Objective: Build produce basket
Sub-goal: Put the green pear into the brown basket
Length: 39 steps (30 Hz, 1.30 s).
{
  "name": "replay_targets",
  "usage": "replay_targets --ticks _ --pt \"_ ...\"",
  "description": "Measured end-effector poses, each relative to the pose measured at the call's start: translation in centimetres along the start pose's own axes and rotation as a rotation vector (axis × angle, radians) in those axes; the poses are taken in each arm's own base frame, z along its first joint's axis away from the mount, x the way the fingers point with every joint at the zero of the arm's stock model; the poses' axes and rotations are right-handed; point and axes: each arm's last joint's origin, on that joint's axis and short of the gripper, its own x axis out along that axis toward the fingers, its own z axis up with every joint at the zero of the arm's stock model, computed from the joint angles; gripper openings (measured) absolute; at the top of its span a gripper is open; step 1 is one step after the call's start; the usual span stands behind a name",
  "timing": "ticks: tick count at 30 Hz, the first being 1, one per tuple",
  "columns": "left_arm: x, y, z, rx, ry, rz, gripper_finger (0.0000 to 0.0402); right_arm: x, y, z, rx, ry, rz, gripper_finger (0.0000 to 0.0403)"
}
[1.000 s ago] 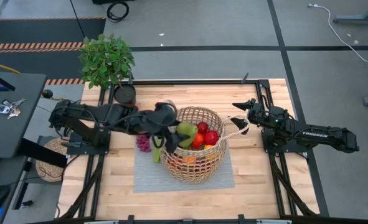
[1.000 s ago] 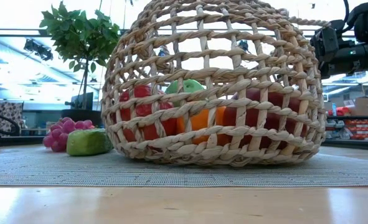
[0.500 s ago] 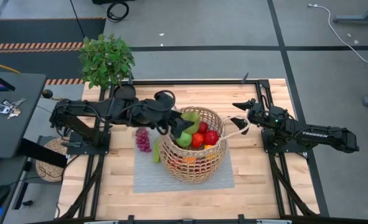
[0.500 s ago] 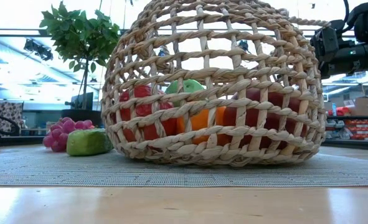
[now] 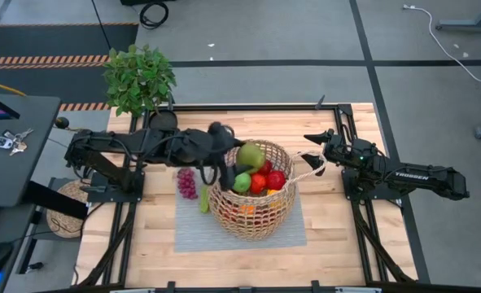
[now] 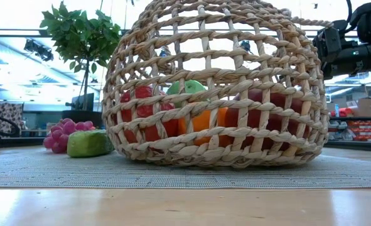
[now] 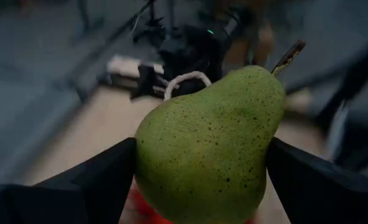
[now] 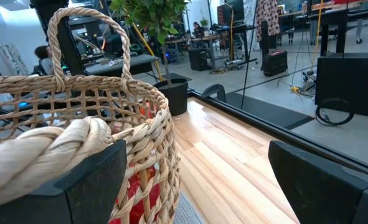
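The wicker basket [image 5: 253, 203] stands on a grey mat [image 5: 193, 232] with red apples [image 5: 274, 179], a green apple [image 5: 242, 181] and oranges [image 6: 201, 120] inside. My left gripper [image 5: 245, 158] reaches in from the table's left, shut on a green pear [image 5: 253, 153] above the basket's far left rim. Purple grapes [image 5: 188, 184] and a cucumber [image 5: 204, 198] lie on the mat left of the basket. My right gripper [image 5: 308, 160] stands open at the basket's right loop handle [image 8: 47, 149]. That handle lies against the inner side of one finger [image 8: 90, 180]. My left gripper pinches the pear's wide lower body [image 7: 147, 155] between its two fingers, one on each side. The fingers come from the table's left, slanting a little downward. The pear hangs clear above the fruit in the basket, its stem [image 7: 288, 56] pointing away from the gripper. My right gripper is open at the loop handle; I cannot tell whether it touches it.
A leafy potted plant [image 5: 140, 80] stands at the table's far left corner. Black frame rails [image 5: 346, 138] run along the table's sides. Bare wood [image 5: 248, 264] lies in front of the mat.
My left gripper has carried the pear from beside the basket's left rim up and toward the far edge, over the basket. Its wrist has rolled, turning the pear with it. The basket and the right arm have kept still.
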Motion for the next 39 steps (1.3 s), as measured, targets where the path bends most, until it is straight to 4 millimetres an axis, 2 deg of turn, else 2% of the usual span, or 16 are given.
replay_targets --ticks 4,9,12,16,23,30,33,39 --pt "0.0 0.0 0.0 0.502 0.001 0.000 0.0339 0.0 0.0 0.0 0.000 0.000 0.000 0.0394" --pt "0.1 0.2 0.0 1.037 0.008 0.007 0.0339 0.0 0.0 0.0 0.000 0.000 0.000 0.0394" --pt "0.2 0.3 0.0 1.285 0.011 0.008 0.0339 0.0 0.0 0.0 0.000 0.000 0.000 0.0394" --pt "0.2 0.3 -0.1 1.487 0.018 0.001 0.0339 0.0 0.0 0.0 0.000 0.000 0.000 0.0394" --pt "1.5 0.1 -0.7 1.720 0.055 -0.023 0.0339 0.0 0.0 0.0 0.000 0.000 0.000 0.0394" --pt "4.6 0.0 -2.1 1.903 0.131 -0.069 0.0339 0.0 0.0 0.0 0.000 -0.001 0.000 0.0394" --pt "6.2 0.4 -2.7 1.825 0.175 -0.072 0.0339 0.0 0.0 0.0 0.000 0.000 0.000 0.0394" --pt "9.5 1.6 -4.2 1.453 0.271 -0.038 0.0339 0.0 0.0 0.0 0.000 0.000 0.000 0.0394"
